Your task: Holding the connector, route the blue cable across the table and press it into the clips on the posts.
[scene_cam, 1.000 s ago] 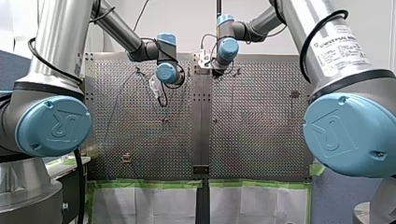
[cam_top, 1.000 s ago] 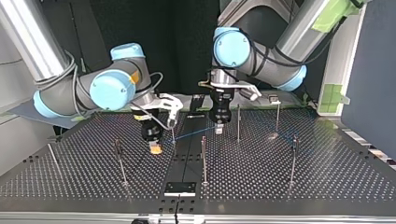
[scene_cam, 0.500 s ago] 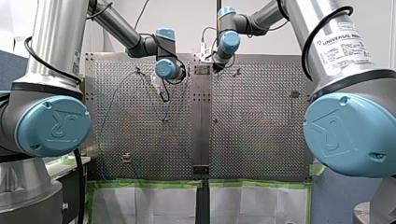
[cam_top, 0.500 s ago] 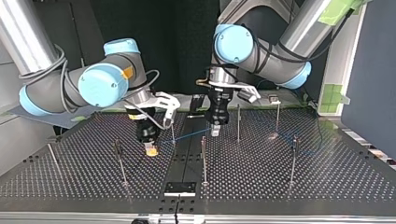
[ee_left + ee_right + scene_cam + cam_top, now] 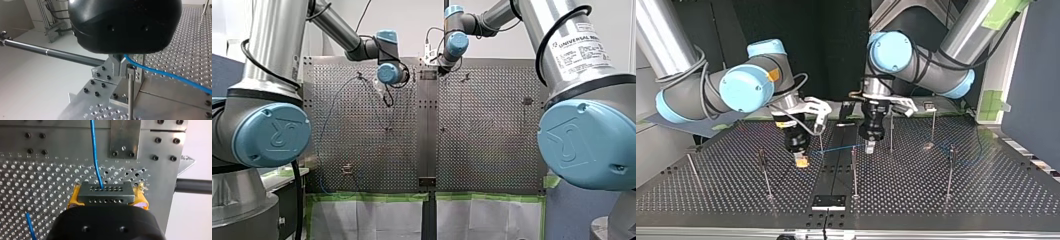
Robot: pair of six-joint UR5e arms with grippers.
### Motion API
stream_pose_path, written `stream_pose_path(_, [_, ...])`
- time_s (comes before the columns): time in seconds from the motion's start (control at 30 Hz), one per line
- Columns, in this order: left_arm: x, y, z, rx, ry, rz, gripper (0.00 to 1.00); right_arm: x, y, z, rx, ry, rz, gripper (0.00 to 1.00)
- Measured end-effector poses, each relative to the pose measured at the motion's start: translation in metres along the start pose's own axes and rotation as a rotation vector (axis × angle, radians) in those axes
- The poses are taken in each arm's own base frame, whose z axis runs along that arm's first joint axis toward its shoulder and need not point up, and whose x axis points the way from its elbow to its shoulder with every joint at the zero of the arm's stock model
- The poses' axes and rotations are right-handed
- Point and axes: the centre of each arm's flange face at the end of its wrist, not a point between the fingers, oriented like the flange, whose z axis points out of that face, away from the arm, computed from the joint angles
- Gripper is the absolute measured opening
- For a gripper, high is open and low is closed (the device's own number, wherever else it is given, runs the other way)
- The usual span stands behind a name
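Near posts: slim steel posts (image 5: 854, 170) stand on the perforated counter (image 5: 986, 200), nearest in the top view.
Right gripper (image 5: 800, 161): fingers pinch the grey connector (image 5: 106, 193) between yellow pads (image 5: 72, 199), low over the counter, anchoring that end.
Blue cable (image 5: 96, 162): runs from the connector over the middle plate toward my left gripper.
Left gripper (image 5: 869, 146): metal fingers closed around the cable, just beside a clip post (image 5: 130, 92), probably to steer it into the clip.
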Motion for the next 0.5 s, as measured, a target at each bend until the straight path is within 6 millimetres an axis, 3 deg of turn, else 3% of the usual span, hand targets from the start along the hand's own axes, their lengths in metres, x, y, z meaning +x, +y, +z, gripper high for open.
stream_pose_path(0.5, [0.013,0.047,0.043,-0.016,-0.017,0.016,0.00,-0.007,0.007,0.008,0.005,-0.006,-0.001,0.00])
